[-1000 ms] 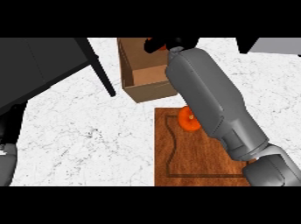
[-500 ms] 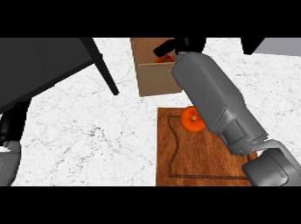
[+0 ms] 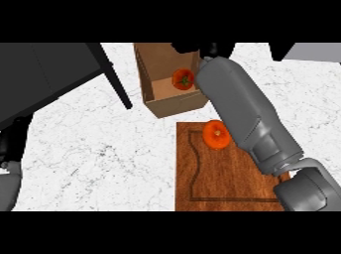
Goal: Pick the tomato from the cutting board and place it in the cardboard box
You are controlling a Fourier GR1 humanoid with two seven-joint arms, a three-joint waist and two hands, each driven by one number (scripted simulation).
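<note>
Marble counter (image 3: 93, 149) bears cutting board (image 3: 225, 183) and cardboard box (image 3: 175, 105).

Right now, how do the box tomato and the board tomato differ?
The boxed tomato lies inside the cardboard box; the board tomato lies on the cutting board, near its far edge. The boxed tomato looks darker, the board tomato brighter orange. Both are round, partly hidden by the right forearm.

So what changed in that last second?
The tomato, before only a sliver of red by the right hand above the cardboard box, now lies inside the box, apparently let go. The orange fruit on the cutting board, and the resting left hand, stayed put.
</note>
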